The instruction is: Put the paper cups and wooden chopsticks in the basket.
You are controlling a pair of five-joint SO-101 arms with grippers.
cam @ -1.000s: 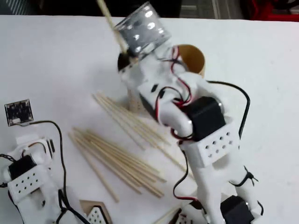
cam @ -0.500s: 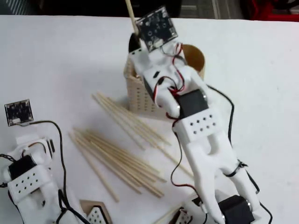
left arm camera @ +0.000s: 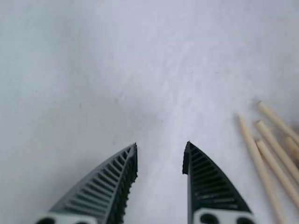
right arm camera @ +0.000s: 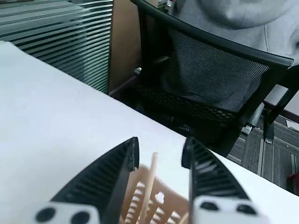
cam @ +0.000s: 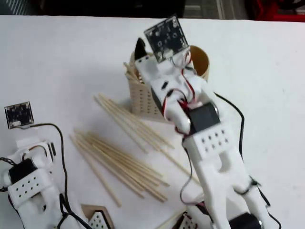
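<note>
A cream perforated basket (cam: 141,98) stands at the table's far middle, with chopsticks (cam: 130,71) sticking out of it. My right gripper (cam: 142,49) hangs open just above its rim. In the right wrist view the right gripper (right arm camera: 159,150) is empty, and one chopstick (right arm camera: 150,186) stands in the basket (right arm camera: 161,205) below. A brown paper cup (cam: 199,58) shows behind the right arm, beside or in the basket; I cannot tell which. Several wooden chopsticks (cam: 126,155) lie fanned on the table. My left gripper (left arm camera: 160,149) is open, low over bare table, with chopstick ends (left arm camera: 268,149) beside it.
The left arm (cam: 28,179) sits at the near left corner with its cable looping beside it. The right arm (cam: 209,143) stretches from the near edge to the basket. A black mesh chair (right arm camera: 210,79) stands beyond the table's far edge.
The right gripper carried one chopstick over the basket, turned it upright and let it go; the chopstick now stands in the basket. The left arm has not moved.
</note>
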